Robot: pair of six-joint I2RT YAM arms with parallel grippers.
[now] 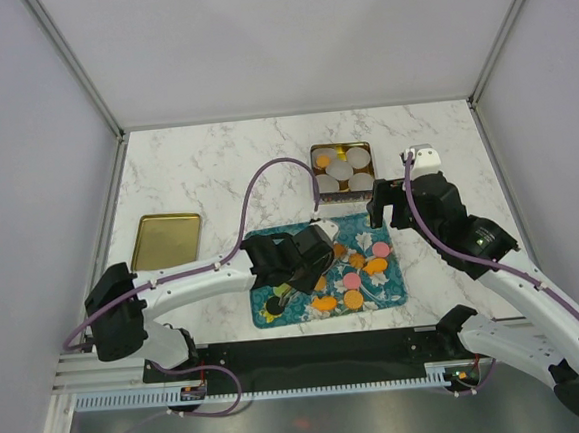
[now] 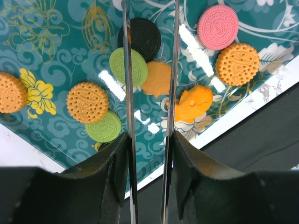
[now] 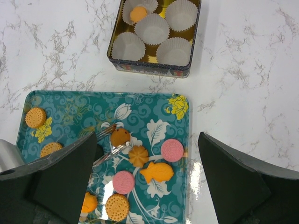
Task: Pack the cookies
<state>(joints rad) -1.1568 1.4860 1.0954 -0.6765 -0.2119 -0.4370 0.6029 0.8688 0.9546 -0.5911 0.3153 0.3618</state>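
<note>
Cookies lie scattered on a teal patterned tray point(image 1: 396, 290). My left gripper point(image 2: 148, 140) is shut on a pair of metal tongs point(image 2: 128, 93). The two tong blades stand either side of a plain orange cookie point(image 2: 159, 78), which lies against a green cookie point(image 2: 122, 65) and a black one point(image 2: 145, 35). In the right wrist view the tong tips point(image 3: 108, 157) flank a different orange-brown cookie. My right gripper point(image 3: 148, 161) hangs open above the tray's right part, holding nothing. A square tin point(image 3: 149, 68) of white paper cups holds one orange cookie point(image 3: 138, 13).
A gold lid point(image 1: 165, 240) lies on the marble table at the left. The tin point(image 1: 342, 169) stands just behind the tray. A black strip runs along the table's near edge point(image 1: 300, 354). White walls enclose the table on three sides.
</note>
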